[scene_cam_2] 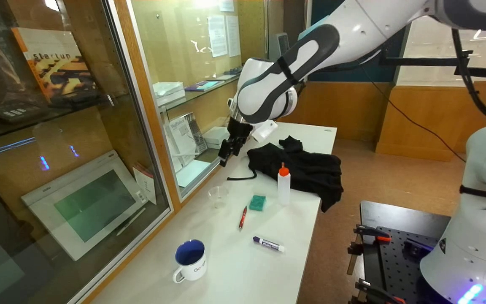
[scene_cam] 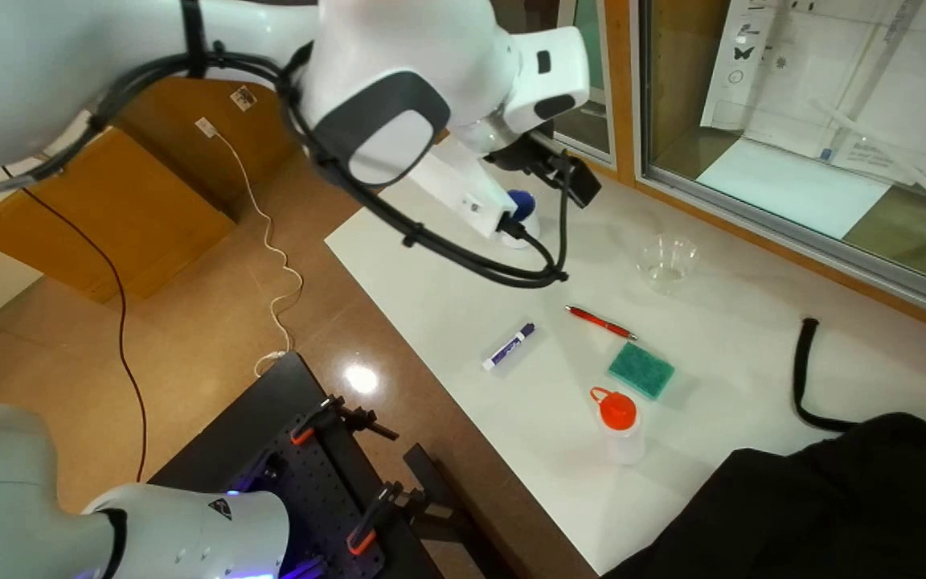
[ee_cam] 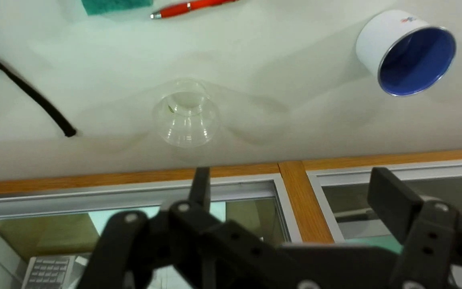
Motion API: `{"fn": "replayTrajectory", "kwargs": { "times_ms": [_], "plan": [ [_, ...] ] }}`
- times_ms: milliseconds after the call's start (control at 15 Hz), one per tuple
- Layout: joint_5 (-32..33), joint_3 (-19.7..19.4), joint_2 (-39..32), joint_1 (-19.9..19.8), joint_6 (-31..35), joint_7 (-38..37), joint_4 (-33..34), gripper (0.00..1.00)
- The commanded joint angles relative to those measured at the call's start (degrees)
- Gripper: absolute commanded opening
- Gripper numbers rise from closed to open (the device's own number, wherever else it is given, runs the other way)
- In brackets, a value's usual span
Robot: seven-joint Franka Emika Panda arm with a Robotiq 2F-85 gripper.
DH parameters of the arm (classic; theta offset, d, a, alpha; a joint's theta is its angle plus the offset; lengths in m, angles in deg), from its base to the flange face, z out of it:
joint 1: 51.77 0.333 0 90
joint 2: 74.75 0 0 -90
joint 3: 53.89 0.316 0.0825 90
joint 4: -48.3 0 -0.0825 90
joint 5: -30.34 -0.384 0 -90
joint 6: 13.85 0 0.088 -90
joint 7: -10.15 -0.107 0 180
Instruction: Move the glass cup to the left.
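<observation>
Beside a wood-framed display case, a white table bears an upright glass cup, apparently yet to be moved left.

The gripper hangs raised and apart from the cup, jaws wide with nothing between them, presumably to pass either side of it; the blue-lined mug stands well apart, likely leaving room for a grasp.

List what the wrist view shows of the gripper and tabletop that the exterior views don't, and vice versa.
Only the wrist view shows the gripper with both fingers plainly apart. Only the exterior views show the bottle, marker and black cloth. All three share the gripper itself, the glass cup, mug, pen, sponge and black strap.
</observation>
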Motion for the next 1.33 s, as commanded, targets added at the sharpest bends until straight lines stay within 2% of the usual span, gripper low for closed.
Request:
{"fn": "replayTrajectory", "kwargs": {
  "times_ms": [0,467,1267],
  "plan": [
    [1.86,3.03,-11.43,-4.06,-1.81,1.50,12.47,1.00],
    [5.96,7.73,-27.02,-9.16,-1.01,1.77,27.20,1.00],
    [9.04,7.50,-41.09,-7.89,1.79,-2.99,37.27,1.00]
  ]
}}
